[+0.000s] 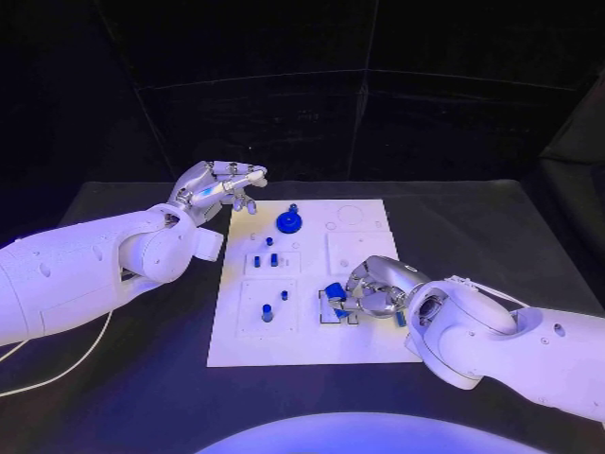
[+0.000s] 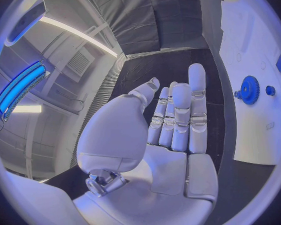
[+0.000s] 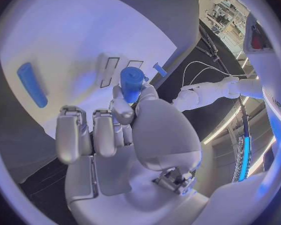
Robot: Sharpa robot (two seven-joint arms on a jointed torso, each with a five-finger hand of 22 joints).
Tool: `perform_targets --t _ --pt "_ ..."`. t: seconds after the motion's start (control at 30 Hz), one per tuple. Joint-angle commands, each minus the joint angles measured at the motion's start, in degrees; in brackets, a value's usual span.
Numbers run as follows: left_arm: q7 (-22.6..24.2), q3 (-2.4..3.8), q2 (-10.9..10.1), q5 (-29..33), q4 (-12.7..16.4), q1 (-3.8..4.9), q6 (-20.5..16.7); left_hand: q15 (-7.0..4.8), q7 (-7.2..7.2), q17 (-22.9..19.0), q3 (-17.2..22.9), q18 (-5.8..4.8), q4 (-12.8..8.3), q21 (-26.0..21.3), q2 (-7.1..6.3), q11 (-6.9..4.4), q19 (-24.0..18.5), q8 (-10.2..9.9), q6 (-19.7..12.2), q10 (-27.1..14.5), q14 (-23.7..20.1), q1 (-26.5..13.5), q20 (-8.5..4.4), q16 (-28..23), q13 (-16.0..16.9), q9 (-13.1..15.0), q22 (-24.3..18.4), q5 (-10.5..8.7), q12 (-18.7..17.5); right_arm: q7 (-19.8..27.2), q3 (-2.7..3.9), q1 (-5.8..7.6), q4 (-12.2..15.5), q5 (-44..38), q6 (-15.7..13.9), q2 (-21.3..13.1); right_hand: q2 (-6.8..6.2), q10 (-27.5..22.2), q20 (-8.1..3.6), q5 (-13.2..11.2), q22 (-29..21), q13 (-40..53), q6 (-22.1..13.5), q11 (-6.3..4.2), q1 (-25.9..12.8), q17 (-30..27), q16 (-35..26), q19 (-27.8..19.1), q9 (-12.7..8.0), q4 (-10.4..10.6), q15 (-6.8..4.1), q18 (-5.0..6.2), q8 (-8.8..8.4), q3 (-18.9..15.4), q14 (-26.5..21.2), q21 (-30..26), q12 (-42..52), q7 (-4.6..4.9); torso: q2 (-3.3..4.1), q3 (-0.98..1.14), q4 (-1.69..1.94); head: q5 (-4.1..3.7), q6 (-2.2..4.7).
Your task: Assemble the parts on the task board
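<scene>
My right hand [image 1: 373, 287] hovers over the near right part of the white task board [image 1: 364, 350], pinching a blue cylindrical part [image 3: 132, 83] between thumb and finger. My left hand [image 1: 221, 186] floats beside the board's far left corner, fingers apart, holding nothing. A blue gear [image 1: 289, 222] sits on the board's far side.

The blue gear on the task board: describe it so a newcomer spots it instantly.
Find the white task board mid-table. Near its far edge, just to the right of the left hand, sits the blue gear. It alone is round and toothed; the other blue parts are small pegs and blocks.
</scene>
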Motion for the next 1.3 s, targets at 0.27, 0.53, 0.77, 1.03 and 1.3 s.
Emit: perform_targets --t 0.27,0.53,0.77,1.03,1.3 --pt "0.3 0.05 0.1 0.2 0.2 0.07 1.0 0.06 -0.09 -0.3 -1.0 0.74 0.7 -0.6 0.15 0.0 0.0 0.3 -0.6 -0.6 -0.6 -0.6 0.29 0.0 0.1 0.0 -0.2 0.1 0.5 -3.6 0.04 0.08 -1.2 -2.4 3.2 1.2 0.49 0.7 -0.88 -3.5 6.6 0.4 3.6 -0.78 -2.7 0.6 0.4 0.3 2.9 0.1 -0.94 -0.34 1.53 -2.1 3.3 0.3 -0.8 -2.8 -0.03 0.02 -0.15 0.31 0.04" --pt "0.3 0.05 0.2 0.2 0.2 0.07 1.1 0.06 -0.09 -0.3 -1.0 0.74 0.7 -0.6 0.15 0.0 0.0 0.3 -0.6 -0.6 -0.6 -0.6 0.29 0.0 0.1 0.0 -0.2 0.1 0.5 -4.5 0.04 0.08 -1.5 -3.6 3.4 2.3 0.78 0.9 -1.09 -10.0 6.6 0.5 3.4 -0.92 -4.4 0.4 0.2 0.2 3.7 0.0 -1.09 -0.34 2.27 -4.1 3.2 0.2 -1.6 -2.94 -0.05 0.05 -0.1 0.39 0.19" --pt "0.3 0.05 0.2 0.2 0.1 0.07 1.2 0.07 -0.09 -0.3 -1.1 0.74 0.8 -0.6 0.13 0.01 0.0 0.3 -0.7 -0.7 -0.7 -0.6 0.3 0.0 0.1 0.0 -0.3 0.11 0.5 -4.7 0.04 0.08 -1.8 -3.9 3.0 2.5 0.52 1.0 -1.1 -18.6 6.5 0.7 2.8 -0.88 -7.1 0.2 -0.1 0.1 4.6 0.1 -1.07 -0.31 3.0 -6.8 3.2 0.1 -2.5 -2.92 -0.05 0.03 -0.18 0.48 0.13" --pt "0.3 0.05 0.3 0.2 0.1 0.07 1.2 0.07 -0.09 -0.3 -1.1 0.74 0.8 -0.6 0.13 0.01 0.0 0.3 -0.7 -0.7 -0.7 -0.6 0.3 0.0 0.1 0.0 -0.3 0.11 0.5 -4.6 0.04 0.08 -1.9 -4.1 2.3 2.7 -1.78 0.6 -1.11 -20.1 6.0 0.1 2.5 -0.86 -11.8 -0.6 -0.7 -0.3 5.1 0.2 -1.07 -0.17 3.42 -7.9 3.0 -0.3 -4.1 -2.92 -0.04 0.06 -0.1 0.36 0.2" --pt "0.3 0.05 0.2 0.2 0.1 0.07 1.2 0.07 -0.11 -0.3 -1.1 0.74 0.8 -0.6 0.13 0.0 0.0 0.3 -0.7 -0.7 -0.7 -0.6 0.31 0.0 0.2 0.0 -0.3 0.13 0.5 -2.8 0.04 0.08 -1.3 -4.0 2.2 2.5 -1.74 0.8 -1.13 -20.0 6.4 0.6 2.5 -0.92 -12.8 0.1 -0.4 0.1 5.3 0.1 -1.1 -0.29 3.69 -6.9 3.2 -0.1 -3.7 -3.0 -0.01 0.1 -0.18 0.45 0.17"
